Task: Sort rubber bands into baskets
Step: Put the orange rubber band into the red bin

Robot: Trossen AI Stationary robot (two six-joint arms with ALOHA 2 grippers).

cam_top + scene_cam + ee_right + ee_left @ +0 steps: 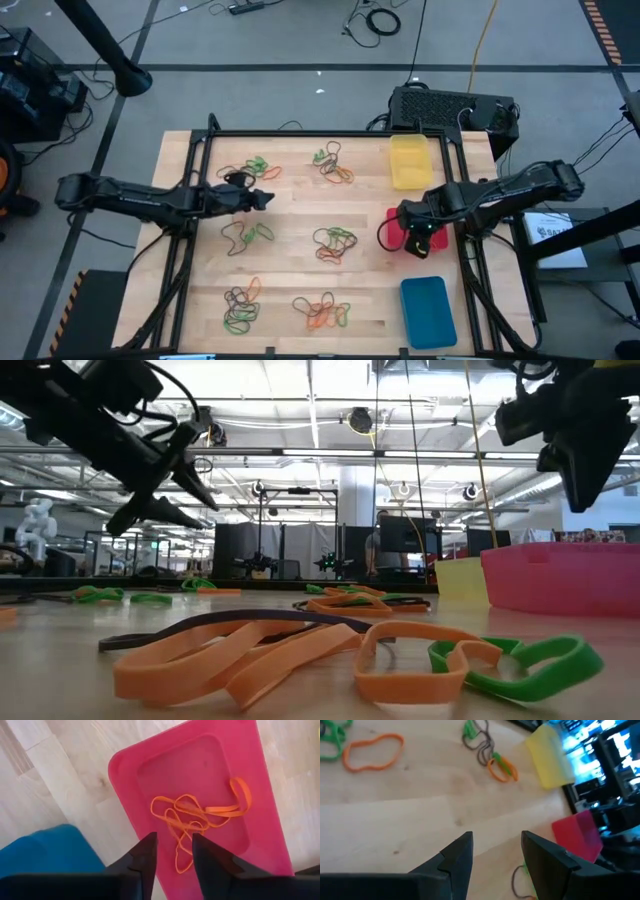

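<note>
At centre right, the right gripper (172,851), fingers parted, hovers over the red basket (125,775); an orange rubber band (200,817) could snag a fingertip and lift out.

red basket (393,228) mostly hidden under right gripper (419,243)

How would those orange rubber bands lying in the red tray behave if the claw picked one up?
Probably floppy: the orange rubber bands lie in loose, wavy loops on the floor of the red basket, so one would likely sag from the right gripper. They overlap in a tangle, so lifting one may drag others along. They look thin, so likely very light.
</note>
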